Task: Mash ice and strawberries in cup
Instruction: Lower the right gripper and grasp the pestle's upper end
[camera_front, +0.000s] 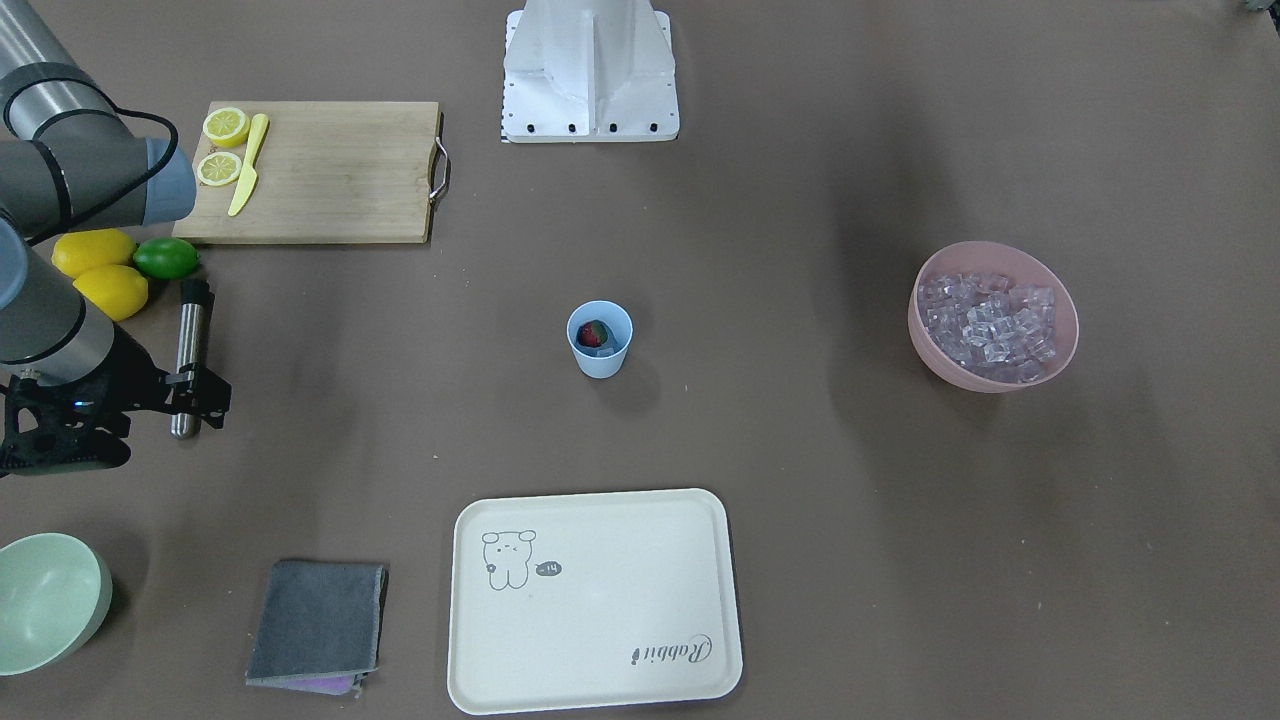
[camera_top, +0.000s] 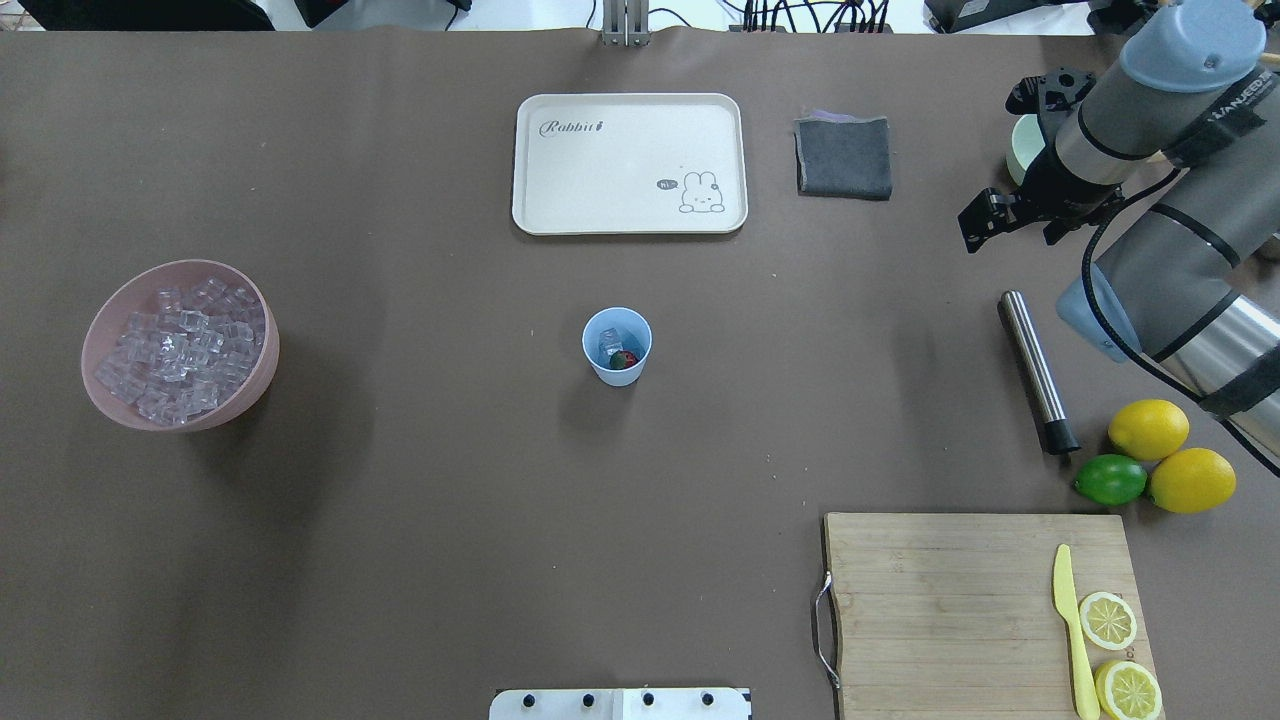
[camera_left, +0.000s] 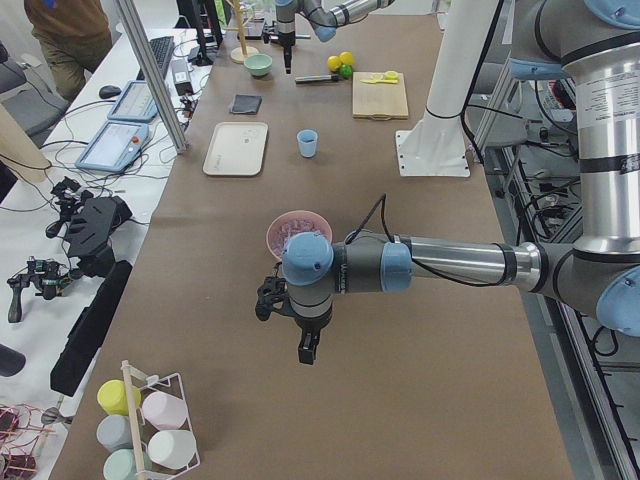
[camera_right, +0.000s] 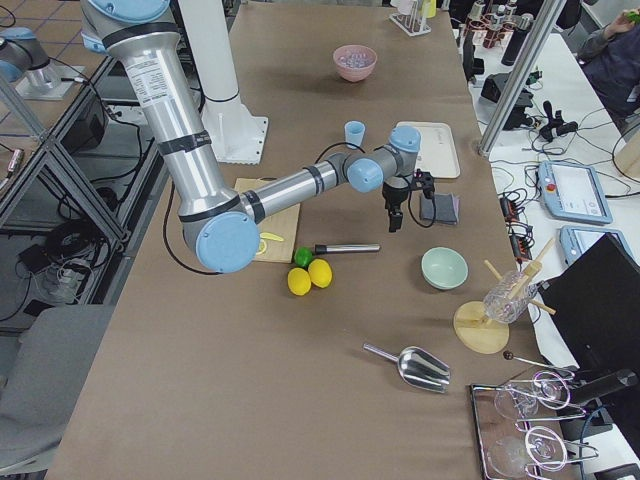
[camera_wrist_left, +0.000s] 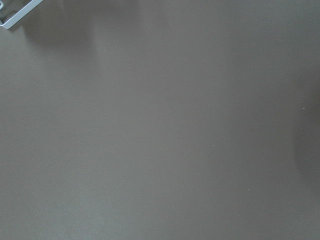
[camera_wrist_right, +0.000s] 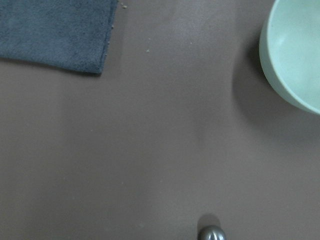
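**Blue cup with strawberry and ice at the table's centre**

One light-blue cup (camera_top: 615, 375) stands upright in the middle of the table (camera_top: 400, 500), holding one red strawberry (camera_top: 627, 360). The overhead view also shows clear ice (camera_top: 609, 343) in the cup, which the front view hardly shows. One pink bowl (camera_top: 265, 370), well apart, is full of ice. One steel muddler (camera_top: 1035, 370) lies flat near two lemons (camera_top: 1148, 428) and one lime (camera_top: 1110, 480). The right fingers (camera_front: 212, 400) hang near one end of the muddler; they are wide open. The left fingers (camera_left: 307, 348) show only in the side view and cannot be judged.

I am seeing a light-blue cup (camera_top: 610, 376) holding a red strawberry (camera_front: 594, 334), a pink bowl (camera_top: 255, 385) carrying clear ice (camera_top: 180, 350), and a cream tray (camera_top: 600, 170) bearing a rabbit drawing, on my brown counter (camera_top: 400, 500).
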